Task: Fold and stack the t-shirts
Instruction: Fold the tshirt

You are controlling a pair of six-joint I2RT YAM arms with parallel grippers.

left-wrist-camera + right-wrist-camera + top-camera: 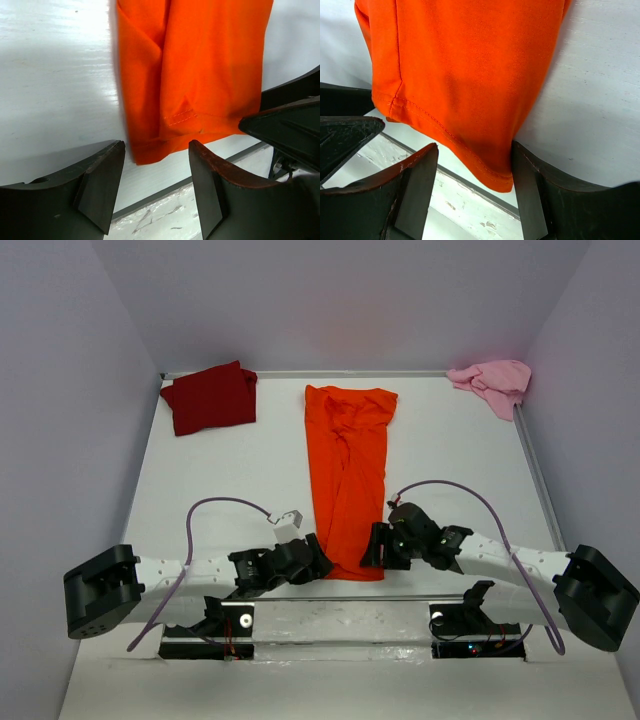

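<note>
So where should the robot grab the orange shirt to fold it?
On the orange t-shirt, probably the two near hem corners, coming from the near edge of the table. It lies flat as a long strip running away, and the left gripper and right gripper sit open at those corners.

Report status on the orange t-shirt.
Left gripper, right gripper open at near corners, nothing held. Orange t-shirt folded into long strip, flat. Nothing in the way.

A fixed camera behind me looks down on the whole desk (pixel 200 470). My wrist cameras sit close, facing each other across the near hem of the orange t-shirt (pixel 348 475).
</note>
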